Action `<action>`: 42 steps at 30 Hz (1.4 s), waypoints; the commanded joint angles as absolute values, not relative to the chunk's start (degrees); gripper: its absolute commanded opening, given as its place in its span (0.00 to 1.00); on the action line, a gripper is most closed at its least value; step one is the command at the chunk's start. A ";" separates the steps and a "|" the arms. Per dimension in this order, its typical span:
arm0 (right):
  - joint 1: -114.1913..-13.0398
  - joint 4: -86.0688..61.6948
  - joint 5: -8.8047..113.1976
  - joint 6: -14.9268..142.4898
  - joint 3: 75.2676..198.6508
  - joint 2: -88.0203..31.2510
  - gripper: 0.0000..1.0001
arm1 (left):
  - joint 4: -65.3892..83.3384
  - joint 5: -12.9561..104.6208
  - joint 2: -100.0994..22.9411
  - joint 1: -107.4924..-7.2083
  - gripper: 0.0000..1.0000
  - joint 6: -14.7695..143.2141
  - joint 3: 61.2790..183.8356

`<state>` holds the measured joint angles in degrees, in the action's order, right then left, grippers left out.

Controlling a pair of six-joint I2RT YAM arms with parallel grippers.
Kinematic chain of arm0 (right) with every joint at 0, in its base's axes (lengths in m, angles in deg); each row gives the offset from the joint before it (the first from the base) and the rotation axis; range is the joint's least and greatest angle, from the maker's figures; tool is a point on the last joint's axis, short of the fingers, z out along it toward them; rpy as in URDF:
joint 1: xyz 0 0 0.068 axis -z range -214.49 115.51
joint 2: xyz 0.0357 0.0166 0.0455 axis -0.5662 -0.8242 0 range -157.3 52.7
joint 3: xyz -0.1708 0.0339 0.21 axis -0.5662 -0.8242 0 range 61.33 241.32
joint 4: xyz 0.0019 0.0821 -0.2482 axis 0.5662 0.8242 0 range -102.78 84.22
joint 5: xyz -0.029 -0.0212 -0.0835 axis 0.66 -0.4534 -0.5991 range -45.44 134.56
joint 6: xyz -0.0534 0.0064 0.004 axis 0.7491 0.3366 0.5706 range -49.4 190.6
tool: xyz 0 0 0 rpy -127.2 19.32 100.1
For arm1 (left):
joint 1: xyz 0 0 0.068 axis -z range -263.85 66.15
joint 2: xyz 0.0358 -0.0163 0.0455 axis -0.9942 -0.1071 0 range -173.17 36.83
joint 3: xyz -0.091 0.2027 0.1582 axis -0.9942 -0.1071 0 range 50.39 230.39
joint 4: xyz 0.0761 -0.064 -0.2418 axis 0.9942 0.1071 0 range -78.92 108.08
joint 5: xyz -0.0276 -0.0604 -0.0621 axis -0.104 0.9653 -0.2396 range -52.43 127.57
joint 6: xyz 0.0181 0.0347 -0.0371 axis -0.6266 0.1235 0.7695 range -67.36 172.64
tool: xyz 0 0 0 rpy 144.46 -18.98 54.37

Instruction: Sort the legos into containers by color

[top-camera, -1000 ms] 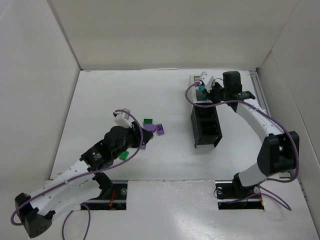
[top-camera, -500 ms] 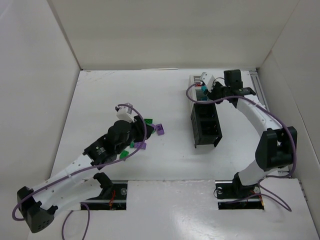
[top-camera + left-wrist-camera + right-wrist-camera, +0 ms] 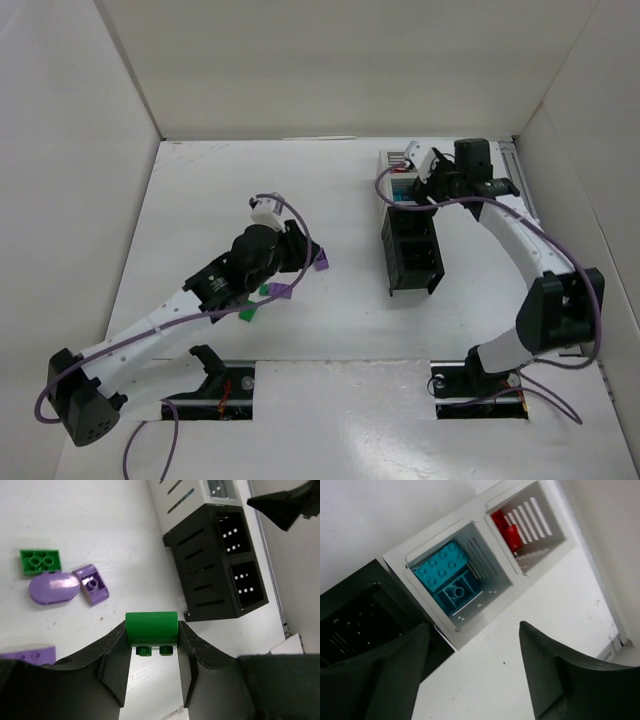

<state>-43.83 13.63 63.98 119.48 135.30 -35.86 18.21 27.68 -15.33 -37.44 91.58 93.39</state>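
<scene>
One green lego (image 3: 151, 627) is clamped in the left hand (image 3: 151, 641); the right hand (image 3: 475, 667) hangs open near a white container (image 3: 479, 516) holding cyan legos (image 3: 442, 566).

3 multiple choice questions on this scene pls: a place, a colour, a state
1. Where are the cyan legos? A. white container B. black container C. table
2. Colour of the lego in the left gripper? A. red B. green C. purple
3. The right gripper is? A. open, empty B. shut on red C. shut on cyan
A: they lie inside white slatted walls. B: a green brick sits between its fingers. A: its fingers stand apart, nothing between.
</scene>
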 commanded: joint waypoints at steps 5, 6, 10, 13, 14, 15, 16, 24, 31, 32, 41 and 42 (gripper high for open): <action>-36.52 11.48 53.71 107.34 127.61 -10.88 1.00 | 6.53 35.97 -31.94 -37.27 0.17 82.71 107.76; -35.47 12.17 52.57 106.81 126.38 -8.24 1.00 | 6.51 36.68 -34.51 -37.27 0.17 82.09 109.69; -34.14 16.90 41.59 103.39 121.63 3.37 1.00 | 5.98 38.27 -47.78 -35.69 0.17 80.59 121.38; -34.14 17.63 38.50 101.53 118.37 10.41 1.00 | 8.78 38.27 -58.42 -34.64 0.17 79.10 132.27; -34.14 17.63 38.49 101.53 117.76 11.64 1.00 | 9.49 38.27 -60.80 -34.63 0.17 78.40 134.83; -34.14 18.41 38.49 101.53 117.23 12.52 1.00 | 10.11 38.80 -62.99 -34.11 0.17 78.39 139.64; -34.14 18.94 37.79 101.53 117.22 13.23 1.00 | 11.24 39.76 -66.93 -34.10 0.17 77.87 141.69; -34.14 18.95 40.34 101.53 117.31 12.71 1.00 | 13.36 39.15 -76.63 -31.73 0.20 77.34 151.81; -35.27 18.33 40.86 101.53 116.70 13.23 1.00 | 14.59 42.32 -78.66 -31.20 0.44 77.26 153.48; -35.28 17.81 40.86 102.06 116.17 13.23 1.00 | 14.59 42.32 -78.14 -30.68 0.49 77.25 152.87; -35.80 17.19 44.63 104.07 115.65 13.76 1.00 | 16.62 37.49 -67.78 -30.68 0.92 77.59 145.86; -36.94 16.58 45.60 105.21 115.64 13.76 1.00 | 16.62 36.09 -65.50 -30.68 0.94 78.56 141.14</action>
